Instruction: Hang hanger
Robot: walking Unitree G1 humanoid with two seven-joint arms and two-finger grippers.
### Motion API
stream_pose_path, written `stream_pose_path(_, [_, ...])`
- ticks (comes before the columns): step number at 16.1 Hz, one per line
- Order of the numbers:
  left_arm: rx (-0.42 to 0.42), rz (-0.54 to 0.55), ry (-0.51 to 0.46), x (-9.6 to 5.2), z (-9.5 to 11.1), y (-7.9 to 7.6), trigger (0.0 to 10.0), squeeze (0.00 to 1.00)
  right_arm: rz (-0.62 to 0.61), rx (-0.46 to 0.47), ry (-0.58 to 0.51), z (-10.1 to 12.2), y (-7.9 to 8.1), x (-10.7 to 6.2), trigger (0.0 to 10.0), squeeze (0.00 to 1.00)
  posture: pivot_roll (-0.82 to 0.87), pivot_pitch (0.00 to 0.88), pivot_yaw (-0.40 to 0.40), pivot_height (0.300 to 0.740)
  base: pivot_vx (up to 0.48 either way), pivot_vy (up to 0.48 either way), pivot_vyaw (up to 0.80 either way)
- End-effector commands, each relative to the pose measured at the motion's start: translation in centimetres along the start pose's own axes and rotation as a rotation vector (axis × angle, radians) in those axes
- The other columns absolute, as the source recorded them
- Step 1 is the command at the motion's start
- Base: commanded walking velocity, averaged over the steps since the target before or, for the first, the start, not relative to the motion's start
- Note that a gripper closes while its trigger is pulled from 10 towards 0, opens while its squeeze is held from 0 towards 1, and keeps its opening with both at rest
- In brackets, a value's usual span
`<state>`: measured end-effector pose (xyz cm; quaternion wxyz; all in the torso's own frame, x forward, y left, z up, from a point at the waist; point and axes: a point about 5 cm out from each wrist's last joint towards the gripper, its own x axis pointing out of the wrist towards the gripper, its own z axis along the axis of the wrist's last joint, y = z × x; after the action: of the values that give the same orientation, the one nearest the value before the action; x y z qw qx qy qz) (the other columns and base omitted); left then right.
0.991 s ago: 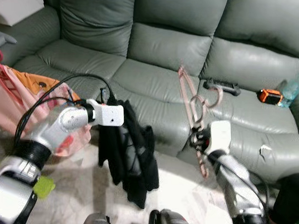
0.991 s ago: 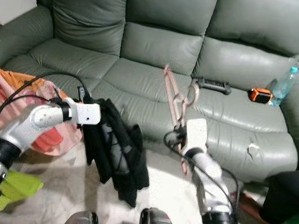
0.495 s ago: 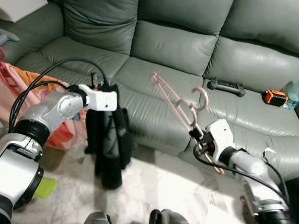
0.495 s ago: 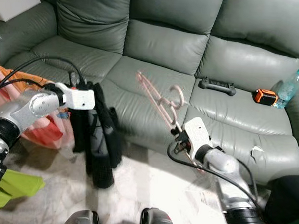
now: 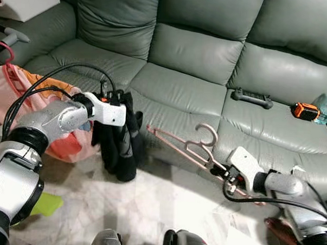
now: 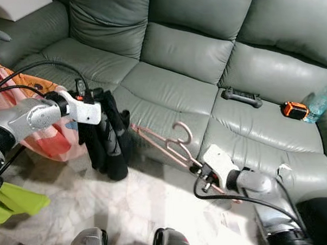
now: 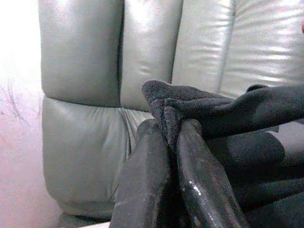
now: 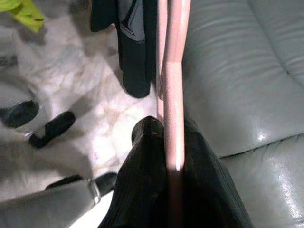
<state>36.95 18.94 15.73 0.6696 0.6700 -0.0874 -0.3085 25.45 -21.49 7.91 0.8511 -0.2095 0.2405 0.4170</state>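
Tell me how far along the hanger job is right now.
Done: both items are picked up. In hand: the left tool pinches the black garment; the right tool grips the pink hanger, which points toward the garment. Left: getting the garment onto the hanger and hanging it.

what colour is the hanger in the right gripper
Pale pink hanger, held by the right gripper; clearest in the left eye view.

Head stereo pair down onto sofa (image 5: 210, 54); close wrist views along jaws.
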Motion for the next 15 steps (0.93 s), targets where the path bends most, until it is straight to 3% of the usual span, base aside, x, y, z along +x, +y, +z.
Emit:
stream_pose_path(1, [0.039,0.005,0.013,-0.2,-0.4,0.4,10.0,0.0,0.046,-0.044,0.025,0.1,0.0,-0.8,10.0,0.0,-0.06,0.103,-0.02,0.74,0.0,0.0,0.0])
stream_pose_path(6, [0.067,-0.005,0.07,-0.5,-1.3,-0.4,10.0,0.0,0.096,-0.108,0.186,-1.5,-1.7,-4.1,10.0,0.0,-0.07,0.102,-0.016,0.74,0.0,0.0,0.0])
stream_pose_path(7, [0.062,-0.006,0.045,-0.6,-1.1,-0.6,10.0,0.0,0.038,-0.144,0.201,-1.3,-2.9,-4.6,10.0,0.0,-0.07,0.102,-0.015,0.74,0.0,0.0,0.0])
stream_pose_path(10, [0.042,0.016,-0.051,-0.4,0.0,-0.6,10.0,0.0,-0.073,-0.226,0.186,-0.6,-4.4,-4.3,10.0,0.0,-0.07,0.102,-0.015,0.74,0.0,0.0,0.0])
stream_pose_path(12, [0.035,-0.025,-0.14,-0.5,1.1,-1.8,10.0,0.0,-0.171,-0.295,0.143,0.4,-5.4,-3.8,10.0,0.0,-0.07,0.103,-0.012,0.74,0.0,0.0,0.0])
stream_pose_path(14, [-0.22,-0.083,-0.11,-0.2,1.2,-2.9,10.0,0.0,-0.21,-0.319,0.1,1.2,-5.7,-3.6,10.0,0.0,-0.06,0.104,-0.009,0.74,0.0,0.0,0.0])
stream_pose_path(15, [-0.391,-0.104,-0.045,0.2,0.9,-3.8,10.0,0.0,-0.235,-0.326,0.068,1.8,-5.9,-3.5,10.0,0.0,-0.06,0.104,-0.003,0.74,0.0,0.0,0.0])
